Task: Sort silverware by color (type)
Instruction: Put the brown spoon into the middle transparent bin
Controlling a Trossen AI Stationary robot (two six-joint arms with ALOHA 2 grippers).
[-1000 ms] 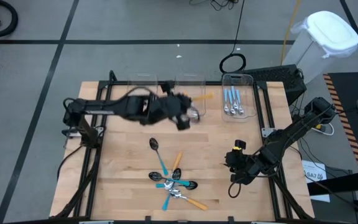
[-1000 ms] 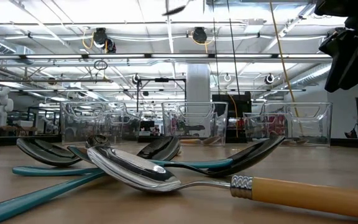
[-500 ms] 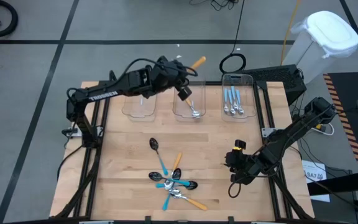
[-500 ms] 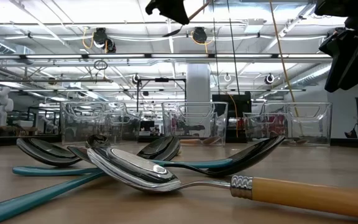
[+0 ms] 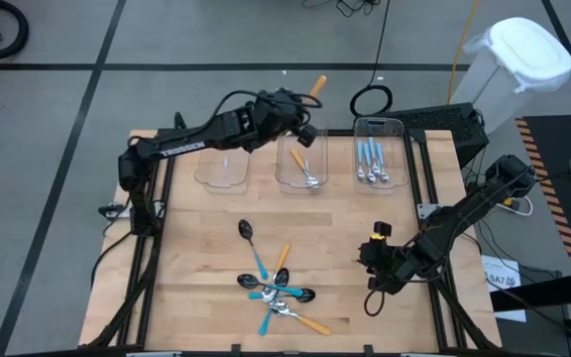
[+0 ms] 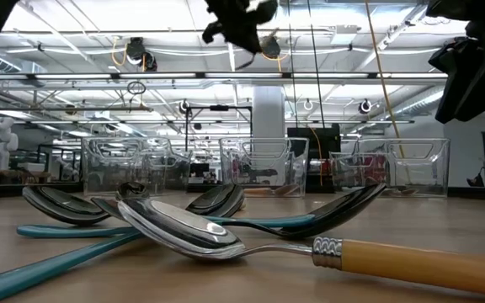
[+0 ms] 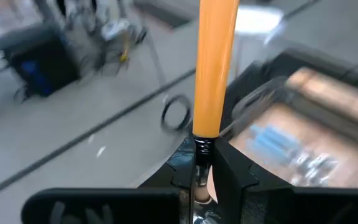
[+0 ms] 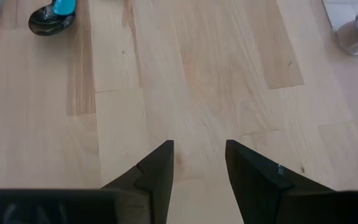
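Over the last second the left gripper (image 5: 300, 117) has swung from above the table's middle up to the far edge, and it now hangs over the back rim of the middle clear bin (image 5: 301, 171), clenched on an orange-handled spoon (image 5: 315, 86) whose handle sticks out beyond the table. That puts the spoon above the bin that already holds silver-bowled spoons, so the drop into its own group looks close, though it is not yet released. The right gripper (image 5: 374, 260) has not moved: it waits near the right edge with its fingers parted and nothing between them. The remaining spoons (image 5: 278, 290) lie in a crossed heap near the front edge, one dark-bowled spoon (image 5: 246, 230) just apart from it, and the light-blue spoons (image 5: 370, 159) sit in the right-hand bin. The left wrist view shows the fingers pinching the spoon's neck just below the orange handle, which the high view cannot resolve; the low view shows the left gripper with the carried spoon high above the bins.
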